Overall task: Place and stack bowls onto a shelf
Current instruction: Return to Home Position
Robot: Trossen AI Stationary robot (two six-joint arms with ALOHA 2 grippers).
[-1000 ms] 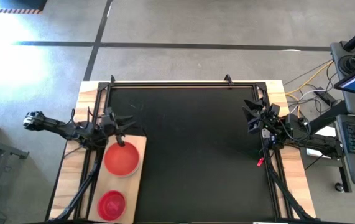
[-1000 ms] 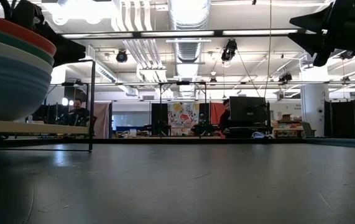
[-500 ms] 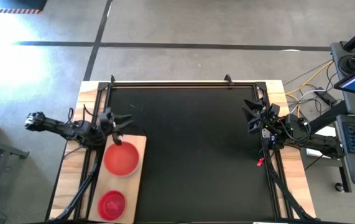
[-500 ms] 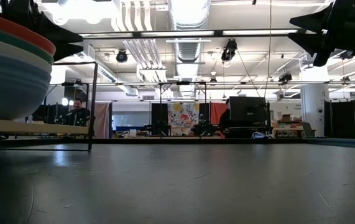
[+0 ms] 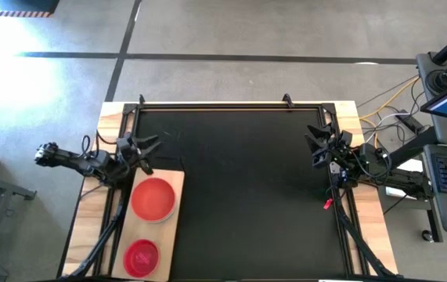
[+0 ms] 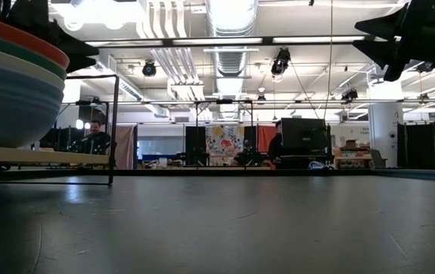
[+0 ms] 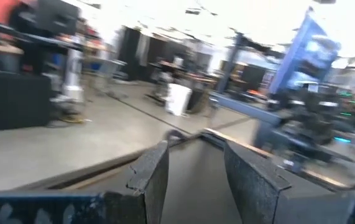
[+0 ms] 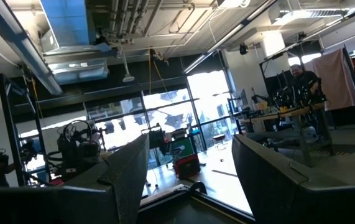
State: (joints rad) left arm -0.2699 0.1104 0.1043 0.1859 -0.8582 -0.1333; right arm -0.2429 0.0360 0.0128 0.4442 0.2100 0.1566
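Leftmost in the high view, the left arm [image 5: 70,160] lay over the table's wooden border, and the left gripper [image 5: 141,146] hung just past the far end of the shelf [image 5: 173,236], touching nothing. Its fingers [image 7: 150,175] were spread apart with only air between them, as the left wrist view showed plainly.

Just beside it, the shelf lay along the left edge of the black table [image 5: 239,188]. Two stacks of bowls sat on it. The stack nearer the left gripper was topped by a large red bowl [image 5: 153,199], and the other by a smaller red-pink bowl [image 5: 140,258]. In the low view, one bowl stack [image 6: 7,84] rose at the left on the pale board. It had a red rim on top, a teal band under it, pale bands below, and a blue-grey body lowest. I could not tell which of the two stacks it was. A person [image 6: 95,138] sat in the room far behind it.

Well apart, at the table's right edge, the right gripper [image 5: 317,146] hovered above the surface. Its fingers [image 8: 127,168] were parted and empty.
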